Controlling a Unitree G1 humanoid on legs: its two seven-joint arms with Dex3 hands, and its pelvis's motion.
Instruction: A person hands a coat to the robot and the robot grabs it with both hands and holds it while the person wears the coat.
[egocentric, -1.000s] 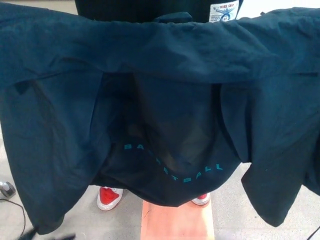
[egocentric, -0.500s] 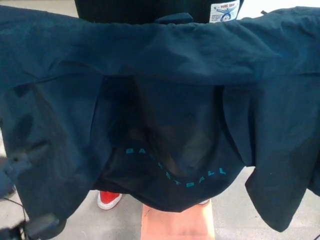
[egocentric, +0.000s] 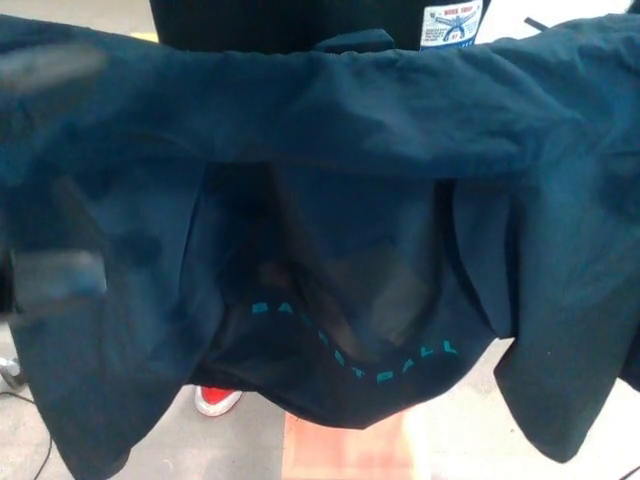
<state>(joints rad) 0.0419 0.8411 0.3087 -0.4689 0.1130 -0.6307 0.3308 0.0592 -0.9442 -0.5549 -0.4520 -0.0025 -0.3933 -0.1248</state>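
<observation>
Head view. We see the dark navy, thin fabric coat (egocentric: 330, 200) spread wide across nearly the whole frame, its outer side facing us and teal lettering (egocentric: 355, 345) showing on the back panel. We judge that it is held out open so that we can take it by both shoulders.

At the left edge a blurred dark shape, which we take to be our left hand (egocentric: 50, 275), lies in front of the coat's left panel; whether its fingers are apart or clamped on cloth we cannot tell. Our right hand does not show.

Beyond the hand, above the collar, stands the person, of whom only a dark garment with a white label (egocentric: 452, 22) is visible. Below the hem a red-and-white shoe (egocentric: 215, 400) stands on the grey floor (egocentric: 240, 450), just beside an orange-brown wooden surface (egocentric: 355, 450). The coat itself hides almost everything behind it.
</observation>
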